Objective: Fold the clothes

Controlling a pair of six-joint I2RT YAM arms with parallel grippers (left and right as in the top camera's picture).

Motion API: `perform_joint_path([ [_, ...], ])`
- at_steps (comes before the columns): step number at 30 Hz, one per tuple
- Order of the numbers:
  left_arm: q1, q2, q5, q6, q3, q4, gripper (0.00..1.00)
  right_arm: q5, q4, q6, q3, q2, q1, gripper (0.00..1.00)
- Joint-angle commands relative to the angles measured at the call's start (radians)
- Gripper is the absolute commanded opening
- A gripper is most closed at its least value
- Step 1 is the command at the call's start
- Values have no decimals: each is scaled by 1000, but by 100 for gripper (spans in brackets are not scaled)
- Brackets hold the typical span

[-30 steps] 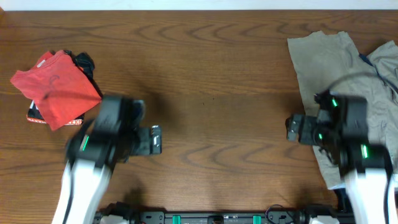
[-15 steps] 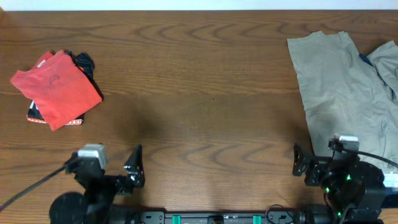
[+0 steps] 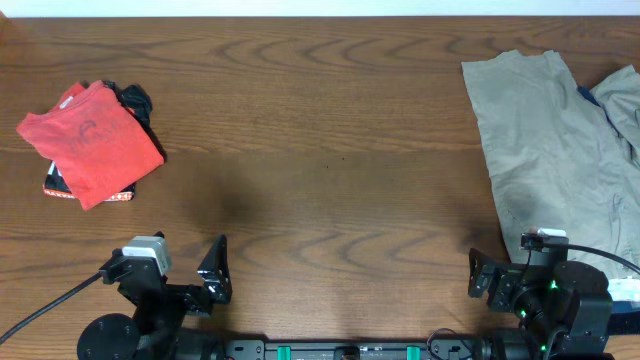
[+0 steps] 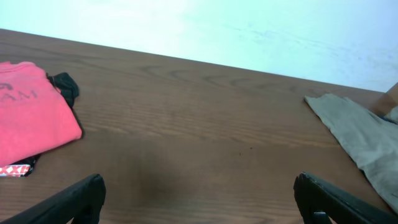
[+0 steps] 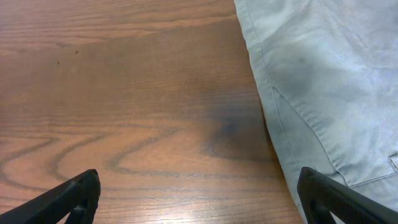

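- Brown wood with wavy grain is seen all over the table (image 3: 330, 150), and a pale wall is seen behind it in the left wrist view.
- One red T-shirt (image 3: 90, 145) is found folded near the far left of the table. Faint dark letters are printed on it, but only bits like "AM" can be made out, so the word cannot be read.
- One black cloth (image 3: 135, 98) is tucked under the far edge of the red T-shirt, and a strip with a red and white pattern (image 3: 60, 190) is seen peeking out under its near edge.
- Two pale clothes are spread flat at the far right: one khaki garment (image 3: 545, 150) and one lighter grey garment (image 3: 620, 100) touching it. No writing is seen on them.
- Two grippers are seen at the near edge. The left gripper (image 4: 199, 202) is held over bare wood, its fingers (image 4: 78, 199) spread wide with nothing between them.
- The right gripper (image 5: 199, 196) is kept just beside the khaki garment's edge, its fingers (image 5: 68, 196) spread wide too, and nothing is pinched.
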State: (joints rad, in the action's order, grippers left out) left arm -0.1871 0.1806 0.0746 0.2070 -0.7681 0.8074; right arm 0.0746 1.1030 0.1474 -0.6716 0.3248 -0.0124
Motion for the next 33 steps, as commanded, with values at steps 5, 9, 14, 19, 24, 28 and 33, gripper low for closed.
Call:
perform_joint_path([
  [5, 0, -5, -8, 5, 5, -1, 98, -17, -2, -15, 7, -68, 62, 99],
  [9, 0, -5, -8, 5, 5, -1, 98, -16, -64, -36, 42, -131, 63, 99],
  [14, 0, -5, -8, 5, 5, -1, 98, 49, -290, -154, 180, -248, 63, 99],
  [19, 0, -5, -8, 5, 5, -1, 98, 65, -552, -168, 346, -317, 62, 99],
  [24, 0, -5, -8, 5, 5, -1, 98, 65, -880, -183, 506, -319, 63, 99],
  [28, 0, -5, -8, 5, 5, -1, 98, 65, -1091, -183, 632, -319, 63, 99],
  [33, 0, -5, -8, 5, 5, -1, 98, 72, -1062, -235, 666, -320, 63, 99],
])
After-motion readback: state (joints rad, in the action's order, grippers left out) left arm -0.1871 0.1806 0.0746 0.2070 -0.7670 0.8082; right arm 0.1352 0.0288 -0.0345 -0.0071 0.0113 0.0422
